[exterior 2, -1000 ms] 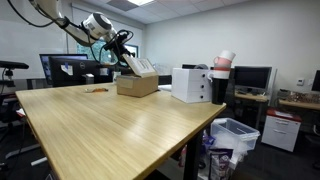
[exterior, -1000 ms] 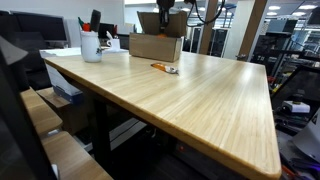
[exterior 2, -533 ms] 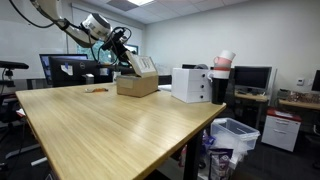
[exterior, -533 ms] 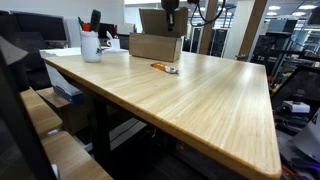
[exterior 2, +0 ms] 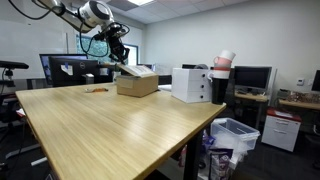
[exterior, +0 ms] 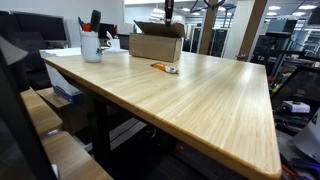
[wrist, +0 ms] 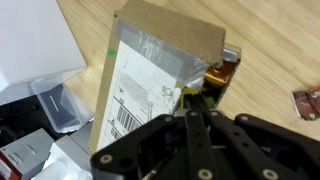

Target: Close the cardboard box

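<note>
The cardboard box (exterior: 155,46) stands at the far end of the wooden table, also seen in an exterior view (exterior 2: 137,84). In the wrist view one flap with a white shipping label (wrist: 150,65) lies across its top, and a gap at the flap's edge shows yellow and orange contents (wrist: 222,70). My gripper (exterior: 168,14) hangs above the box with its fingers pressed together and nothing between them. It hovers just over the box's top in an exterior view (exterior 2: 119,57), and in the wrist view the gripper (wrist: 196,100) points down at the flap's edge.
A white mug with pens (exterior: 91,45) stands left of the box. A small orange object (exterior: 164,68) lies on the table in front of it. A white drawer unit (exterior 2: 190,84) sits beside the box. Monitors and clutter stand behind the table.
The flap that stood upright has folded down over the box. My gripper has risen above it and stayed shut.
</note>
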Motion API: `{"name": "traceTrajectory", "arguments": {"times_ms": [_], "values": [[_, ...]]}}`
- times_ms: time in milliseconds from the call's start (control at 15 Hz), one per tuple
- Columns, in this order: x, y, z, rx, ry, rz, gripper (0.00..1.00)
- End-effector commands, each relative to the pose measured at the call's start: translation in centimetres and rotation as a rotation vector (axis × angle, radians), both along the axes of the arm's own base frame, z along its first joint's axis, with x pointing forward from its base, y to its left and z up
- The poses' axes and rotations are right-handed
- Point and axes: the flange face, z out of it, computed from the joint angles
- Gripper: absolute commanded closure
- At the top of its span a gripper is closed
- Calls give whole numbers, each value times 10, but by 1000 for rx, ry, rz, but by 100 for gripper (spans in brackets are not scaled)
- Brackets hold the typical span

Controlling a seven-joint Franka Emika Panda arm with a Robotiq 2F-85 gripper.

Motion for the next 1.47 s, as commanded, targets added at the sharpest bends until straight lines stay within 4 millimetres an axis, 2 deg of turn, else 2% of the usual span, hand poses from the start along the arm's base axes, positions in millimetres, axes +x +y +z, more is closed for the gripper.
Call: {"name": "traceTrajectory", "arguments": {"times_ms": [0, 200, 333, 400, 600, 800, 867, 1200, 1400], "values": [[-14, -9, 41, 106, 16, -35, 98], [-15, -25, 71, 166, -47, -84, 98], [-10, -41, 78, 186, -90, -115, 99], [-4, -55, 73, 202, -75, -141, 98], [6, -71, 60, 241, -78, -170, 98], [19, -80, 42, 303, -69, -203, 98], [27, -83, 29, 345, -46, -225, 98], [32, -69, 4, 456, -13, -269, 98], [35, -67, -12, 460, -1, -264, 98]]}}
